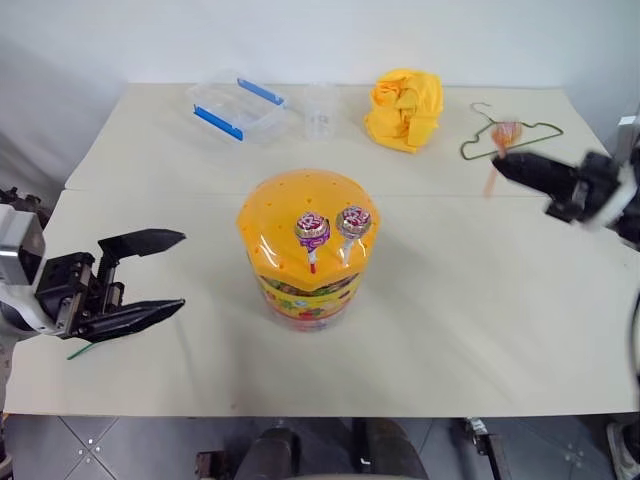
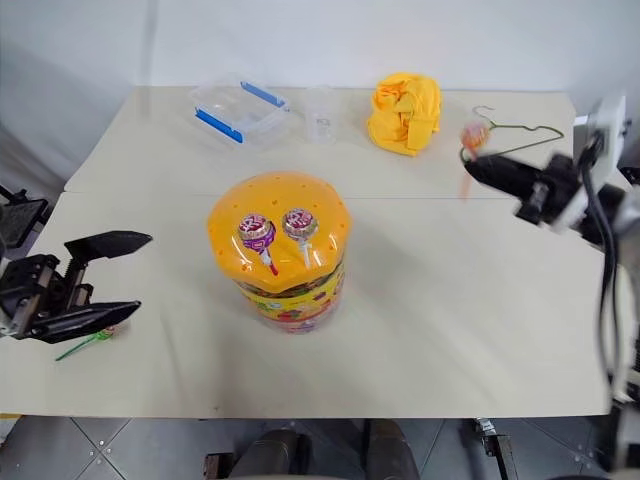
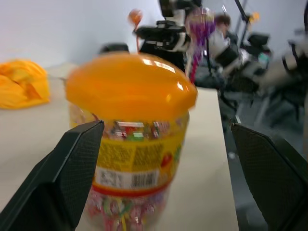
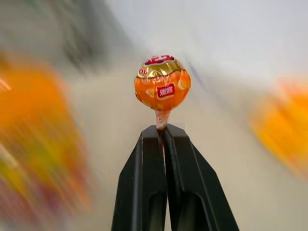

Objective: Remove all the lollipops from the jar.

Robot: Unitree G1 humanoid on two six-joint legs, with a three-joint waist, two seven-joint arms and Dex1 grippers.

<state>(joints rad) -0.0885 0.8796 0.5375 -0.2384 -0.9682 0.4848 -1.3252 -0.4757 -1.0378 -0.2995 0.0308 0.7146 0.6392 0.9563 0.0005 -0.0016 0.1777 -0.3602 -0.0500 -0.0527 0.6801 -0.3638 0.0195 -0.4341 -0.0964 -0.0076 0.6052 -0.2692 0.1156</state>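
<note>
Left gripper (image 1: 165,270) hangs well above the near left table (image 1: 480,330) edge, pointing right at the jar (image 1: 308,250), fingers spread wide, nothing in them. Green lollipop (image 2: 90,341) lies on the table just under it. Jar stands mid-table, domed orange lid on, two purple-wrapped lollipops (image 1: 311,232) stuck upright in the lid holes, more candy visible through the clear wall. Right gripper (image 4: 164,129) is out at the far right, fingers pressed together on the stick of an orange-wrapped lollipop (image 4: 162,84), head above the tips.
</note>
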